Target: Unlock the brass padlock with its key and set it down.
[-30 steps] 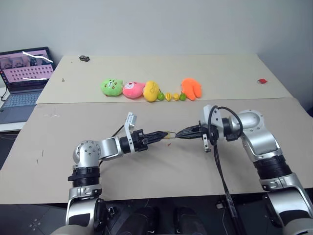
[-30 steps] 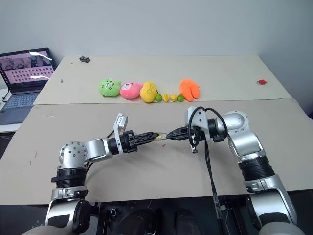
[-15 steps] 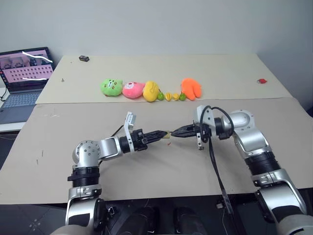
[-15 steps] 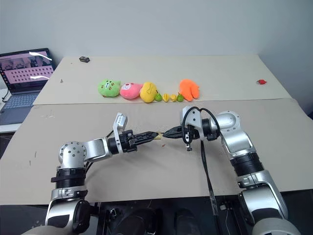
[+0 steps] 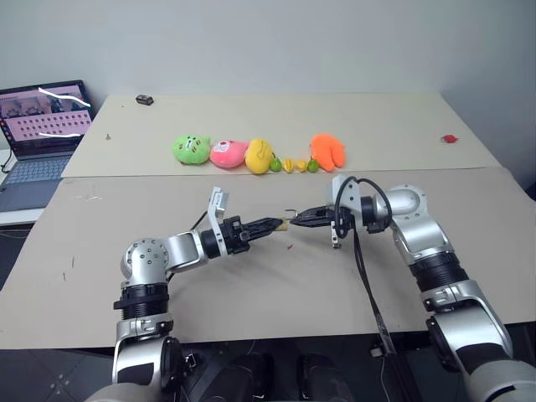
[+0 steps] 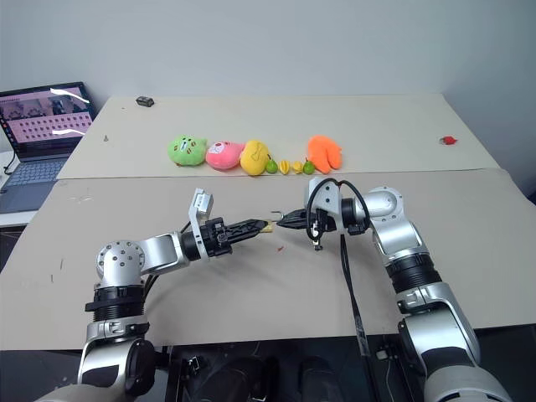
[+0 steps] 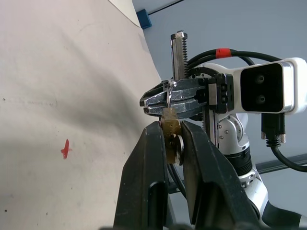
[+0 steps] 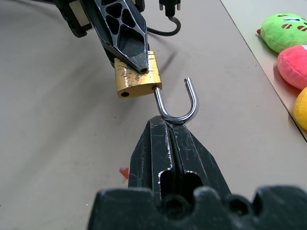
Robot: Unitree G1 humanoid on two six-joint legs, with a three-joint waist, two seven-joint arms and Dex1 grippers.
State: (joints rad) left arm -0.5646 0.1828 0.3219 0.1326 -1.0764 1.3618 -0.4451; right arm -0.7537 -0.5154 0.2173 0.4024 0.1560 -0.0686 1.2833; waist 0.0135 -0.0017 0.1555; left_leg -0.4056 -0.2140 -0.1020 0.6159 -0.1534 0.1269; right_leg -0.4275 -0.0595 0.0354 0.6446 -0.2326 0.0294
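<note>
The brass padlock [image 8: 136,76] hangs above the table between my two grippers. My left gripper [image 5: 276,222] is shut on its golden body, one black finger on each side [image 7: 158,143]. The silver shackle [image 8: 184,103] stands swung open, with one end free of the body. My right gripper [image 8: 168,125] is shut, and its tips pinch the bend of the shackle. In the left wrist view the right gripper [image 7: 144,103] comes in from the right, crosswise to the left fingers. The key's round silver head shows between the left fingers.
A row of plush toys [image 5: 228,153] and small toy fruits [image 5: 289,164] lies across the far table. A laptop [image 5: 42,126] stands at the far left. A red mark [image 5: 289,246] is on the table under the grippers. The right arm's cable [image 5: 368,285] hangs toward the front edge.
My right arm has drawn in to the left and a little farther from me, its gripper staying at the padlock. The left gripper has kept its place and its hold.
</note>
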